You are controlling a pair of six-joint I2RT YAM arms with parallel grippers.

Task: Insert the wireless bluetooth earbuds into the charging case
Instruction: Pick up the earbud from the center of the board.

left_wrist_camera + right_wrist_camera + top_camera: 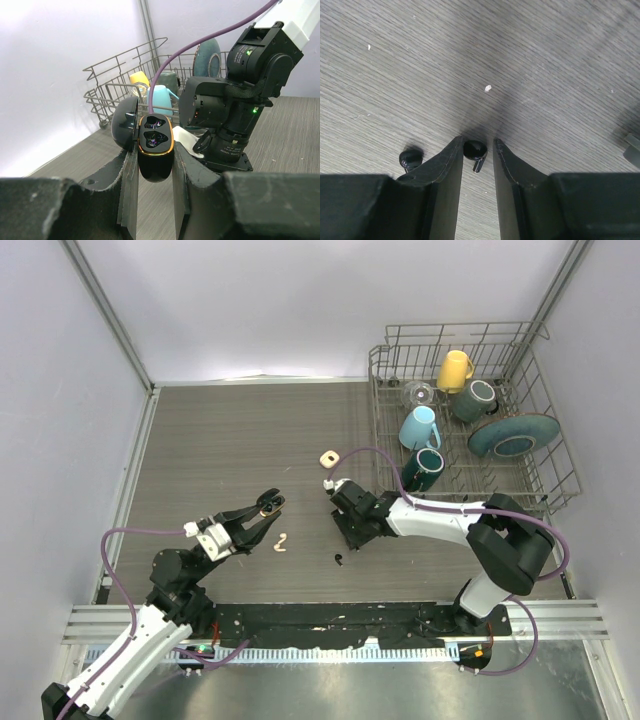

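Note:
My left gripper [268, 505] is shut on a black charging case [155, 145] with a gold rim. It holds the case above the table with the lid open and both wells showing. My right gripper [477, 141] is down at the table, its fingers astride a black earbud [474, 149]. The earbud touches the left finger, with a gap at the right finger. A second black earbud [410, 159] lies just left of the fingers, and one black earbud [340, 559] shows in the top view. Two cream-white earbuds lie on the table between the two arms.
A wire dish rack [545, 455] with mugs and a plate stands at the back right. A small cream ring-shaped piece [329, 457] lies on the table beyond the right gripper [352, 525]. Walls close the table on the left, back and right.

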